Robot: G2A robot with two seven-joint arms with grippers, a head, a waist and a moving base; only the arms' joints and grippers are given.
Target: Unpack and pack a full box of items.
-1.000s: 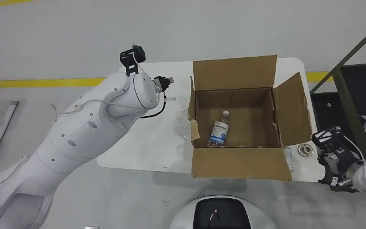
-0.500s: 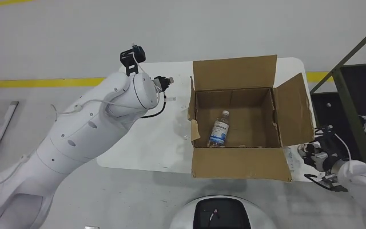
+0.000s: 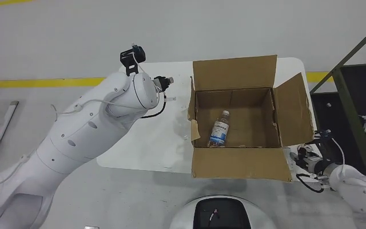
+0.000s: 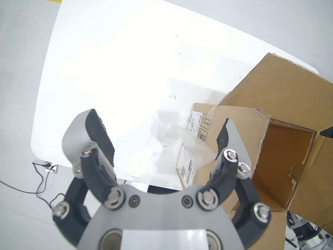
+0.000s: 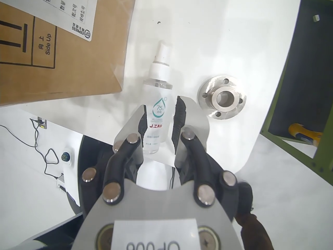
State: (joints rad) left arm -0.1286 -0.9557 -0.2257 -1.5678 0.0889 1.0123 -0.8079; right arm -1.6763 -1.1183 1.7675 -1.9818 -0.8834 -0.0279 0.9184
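The right pincer (image 5: 161,105) is open around a spray bottle (image 5: 158,79) lying on the desk (image 5: 208,27) between the cardboard box (image 5: 65,53) and a metal flange (image 5: 222,97). The left pincer (image 4: 160,118) hangs spread apart over the desk. A small bottle (image 3: 219,129) lies inside the box.

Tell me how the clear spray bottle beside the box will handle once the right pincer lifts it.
The spray bottle is round and lying flat on the table, so a nudge would probably roll it. Smooth clear plastic may slip. The right pincer sits at its labelled middle, so it should lift fairly level.
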